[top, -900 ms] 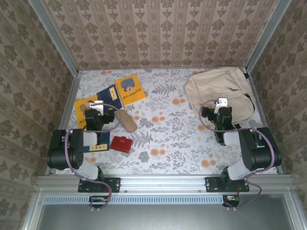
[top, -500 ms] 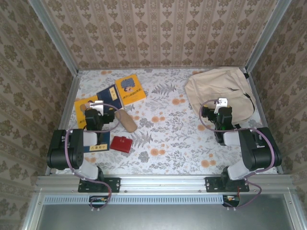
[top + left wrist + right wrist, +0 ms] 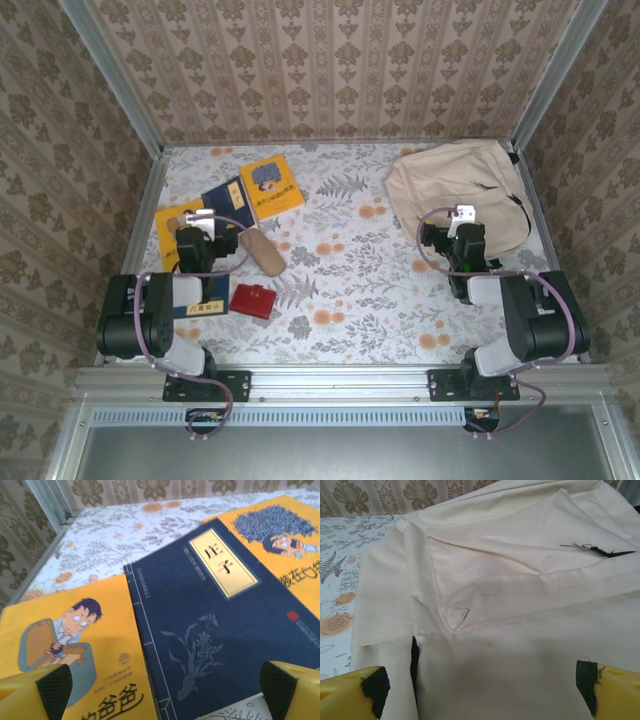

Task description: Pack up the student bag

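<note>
A: Start at the near edge. Anything beside the left arm?

B: Small red pouch (image 3: pixel 253 300), flat on the tabletop (image 3: pixel 350 290), just beside the arm and untouched. Past it, a tan oblong case (image 3: pixel 263 252), lying at a slant.

A: State of the left fingers (image 3: pixel 52 685)?

B: Spread wide, with nothing between. Poised low over a navy book (image 3: pixel 220 630), flanked by a yellow book (image 3: pixel 75 645) touching its left edge and a second yellow book (image 3: pixel 285 540) touching its right.

A: And the right fingers (image 3: pixel 375 685)?

B: Likewise wide apart and empty. Hanging just above the near side of the student bag (image 3: pixel 520 605), close to the cream fabric.

A: Location of the student bag?

B: Far right corner of the tabletop, slumped flat, well apart from the books. Dark zipper pull visible toward the far edge. Main opening open or shut: impossible to tell.

A: Step in hand?

B: Judged as the very start. Books, case and pouch all out on the tabletop; nothing seen going into the bag.

A: Requirements for the next move?

B: Probably two actions. Lower the right fingers, pinch fabric near the zipper and lift to open a mouth. Close the left fingers on an edge of the navy book; expect a thin, flat item, hard to catch from above. Then carry rightward across the tabletop.
</note>
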